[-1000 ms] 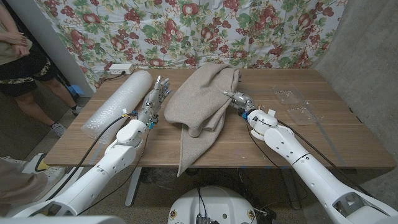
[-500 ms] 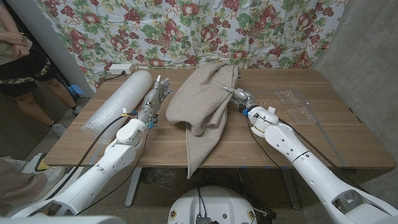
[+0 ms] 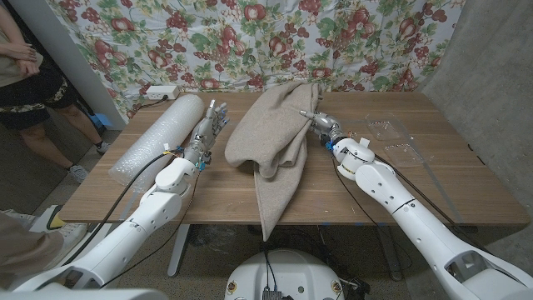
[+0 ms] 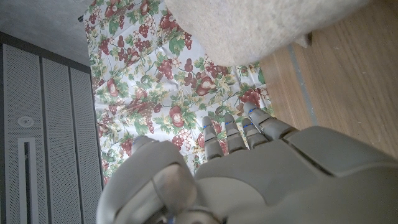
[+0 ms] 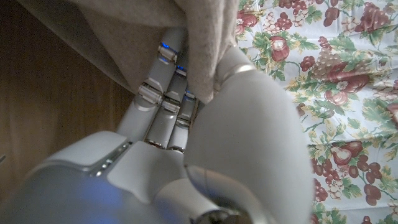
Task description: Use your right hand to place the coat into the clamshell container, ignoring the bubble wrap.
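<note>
Coat (image 3: 275,142): beige, heaped at the table (image 3: 216,196) centre, one end hanging over the near edge. Right hand (image 3: 321,125) pinches its right-side fabric between thumb and fingers. Left hand (image 3: 210,122) holds nothing, fingers extended, between coat and bubble wrap (image 3: 158,133). Clamshell container (image 3: 387,127) lies open near the far right corner.

The coat (image 3: 279,137) is soft, matt woolly cloth (beige), lying on a smooth wooden table (image 3: 416,183) beside clear glossy plastic clamshell container (image 3: 398,142).

Beige coat (image 3: 275,137), clear clamshell container (image 3: 388,127), seemingly whitish bubble wrap (image 3: 158,133), brown wooden table (image 3: 450,179), fruit-and-leaf patterned backdrop cloth (image 3: 250,42).
</note>
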### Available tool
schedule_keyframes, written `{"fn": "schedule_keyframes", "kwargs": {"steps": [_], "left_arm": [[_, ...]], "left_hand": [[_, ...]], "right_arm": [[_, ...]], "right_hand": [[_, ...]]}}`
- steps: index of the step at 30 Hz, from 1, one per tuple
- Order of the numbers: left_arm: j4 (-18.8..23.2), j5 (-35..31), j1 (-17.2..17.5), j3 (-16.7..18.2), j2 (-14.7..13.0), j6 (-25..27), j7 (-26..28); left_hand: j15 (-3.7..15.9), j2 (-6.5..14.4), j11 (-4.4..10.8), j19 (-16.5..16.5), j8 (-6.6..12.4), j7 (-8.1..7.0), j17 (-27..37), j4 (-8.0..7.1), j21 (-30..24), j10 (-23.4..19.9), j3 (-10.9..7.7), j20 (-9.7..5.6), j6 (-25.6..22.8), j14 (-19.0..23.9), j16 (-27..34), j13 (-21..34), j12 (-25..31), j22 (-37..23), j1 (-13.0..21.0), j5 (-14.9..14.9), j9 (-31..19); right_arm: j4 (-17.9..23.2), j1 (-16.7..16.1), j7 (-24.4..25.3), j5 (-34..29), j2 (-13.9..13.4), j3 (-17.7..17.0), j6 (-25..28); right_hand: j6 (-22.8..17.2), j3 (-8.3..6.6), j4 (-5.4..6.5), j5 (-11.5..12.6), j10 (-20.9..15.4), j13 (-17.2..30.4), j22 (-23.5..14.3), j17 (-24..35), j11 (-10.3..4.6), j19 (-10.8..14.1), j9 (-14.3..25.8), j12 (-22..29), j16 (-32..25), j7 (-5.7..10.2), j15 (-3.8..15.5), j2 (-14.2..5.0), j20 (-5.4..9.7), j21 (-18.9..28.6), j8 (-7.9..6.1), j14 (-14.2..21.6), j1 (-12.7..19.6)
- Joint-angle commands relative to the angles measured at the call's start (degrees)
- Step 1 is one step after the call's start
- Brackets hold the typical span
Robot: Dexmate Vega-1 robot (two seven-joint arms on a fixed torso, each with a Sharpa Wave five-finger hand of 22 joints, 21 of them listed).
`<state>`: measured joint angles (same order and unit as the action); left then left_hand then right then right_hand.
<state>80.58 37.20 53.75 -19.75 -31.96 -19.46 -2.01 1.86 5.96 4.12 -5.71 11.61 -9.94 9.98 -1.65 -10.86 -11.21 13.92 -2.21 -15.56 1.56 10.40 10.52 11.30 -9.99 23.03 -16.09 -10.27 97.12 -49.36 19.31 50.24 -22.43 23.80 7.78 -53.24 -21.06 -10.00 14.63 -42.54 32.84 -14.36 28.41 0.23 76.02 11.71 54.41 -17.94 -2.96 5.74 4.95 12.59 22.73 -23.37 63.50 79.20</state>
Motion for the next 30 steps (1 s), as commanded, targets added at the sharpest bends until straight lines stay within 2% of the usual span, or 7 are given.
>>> {"fn": "schedule_keyframes", "kwargs": {"steps": [1,15,24,30], "left_arm": [[0.19,0.09,0.05,0.02,0.02,-0.22,-0.10],[1.19,-0.07,0.93,0.25,-0.40,-0.04,0.65],[1.01,-0.08,0.81,0.21,-0.37,-0.05,0.53],[0.72,0.07,0.62,0.16,-0.28,0.05,0.32]], "left_hand": [[3.53,0.09,0.15,0.34,-0.22,-0.07,0.22,0.02,-0.39,-0.69,0.28,-3.10,-0.42,-0.42,0.18,0.10,0.44,-0.21,-0.49,0.03,-0.29],[3.52,0.09,0.11,0.33,-0.28,-0.11,0.22,0.04,-0.40,-0.97,0.28,-3.07,-0.45,-0.41,0.20,0.10,0.50,-0.21,-0.52,0.06,-0.30],[3.53,0.11,-0.01,0.34,-0.26,-0.23,0.21,0.05,-0.40,-0.97,0.28,-3.06,-0.59,-0.41,0.20,0.10,0.47,-0.21,-0.53,0.08,-0.30],[3.60,0.11,0.07,0.42,-0.30,-0.13,0.21,0.06,-0.38,-0.93,0.28,-3.11,-0.58,-0.62,0.12,0.10,0.43,-0.21,-0.54,0.09,-0.30]], "right_arm": [[0.76,0.43,-0.84,-0.07,-0.85,-0.34,-0.41],[2.02,1.10,-1.65,-0.49,-2.20,-1.08,-0.88],[1.35,1.82,-2.55,-0.42,-2.17,-1.27,-1.46],[1.10,2.64,-2.92,-0.68,-2.44,-1.44,-1.53]], "right_hand": [[-7.37,-3.94,0.44,0.50,-0.44,0.27,-0.04,0.09,0.02,0.28,5.94,-0.06,0.27,-0.37,7.16,-3.36,0.36,0.48,-0.17,6.53,4.16],[-7.60,-4.90,0.39,1.06,-0.58,0.80,-0.08,0.12,-0.05,0.21,6.13,-0.35,0.55,-0.36,7.19,-2.90,0.35,1.13,0.00,6.96,3.83],[-7.67,-5.52,0.43,1.38,-0.82,0.90,-0.10,0.16,0.14,0.11,6.24,-0.67,0.77,-0.37,7.15,-2.63,0.35,1.55,0.16,7.08,3.50],[-7.73,-5.92,0.44,1.56,-0.79,1.13,-0.10,0.22,-0.26,0.02,6.29,-0.84,0.84,-0.37,7.20,-2.52,0.36,1.79,0.27,7.23,3.35]]}}
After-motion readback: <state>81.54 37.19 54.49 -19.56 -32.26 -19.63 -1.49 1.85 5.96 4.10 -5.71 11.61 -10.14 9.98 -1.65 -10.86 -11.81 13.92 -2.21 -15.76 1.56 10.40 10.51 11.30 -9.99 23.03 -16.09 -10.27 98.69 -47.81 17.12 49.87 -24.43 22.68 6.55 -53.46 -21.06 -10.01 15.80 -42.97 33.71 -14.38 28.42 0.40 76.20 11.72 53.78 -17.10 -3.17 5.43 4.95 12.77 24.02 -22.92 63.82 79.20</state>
